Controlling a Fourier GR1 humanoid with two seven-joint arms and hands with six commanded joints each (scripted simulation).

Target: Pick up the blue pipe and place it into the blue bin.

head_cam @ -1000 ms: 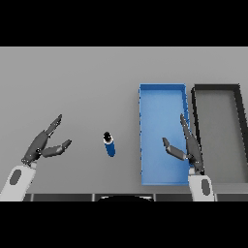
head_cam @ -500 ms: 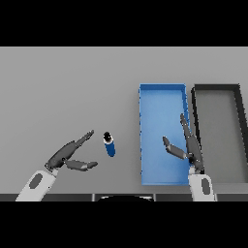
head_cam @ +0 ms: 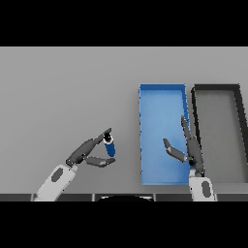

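The blue pipe [head_cam: 110,145] is a short blue cylinder with a dark cap, lying on the grey table left of the blue bin [head_cam: 145,145]. My left hand [head_cam: 89,152] has come right up to it from the lower left. Its fingers are stretched out, the fingertips reach the pipe's capped end, and the thumb lies just below the pipe. The fingers are not curled round it. The blue bin is a long open tray. My right hand [head_cam: 191,147] hovers open over the bin's near right corner.
A dark grey bin [head_cam: 240,131] of the same shape stands directly to the right of the blue one, almost touching it. The grey table [head_cam: 63,92] stretches to the left and far side.
My left hand has swung from the far left toward the right and forward, and now reaches the pipe. The pipe, both bins and my right hand have stayed where they were.
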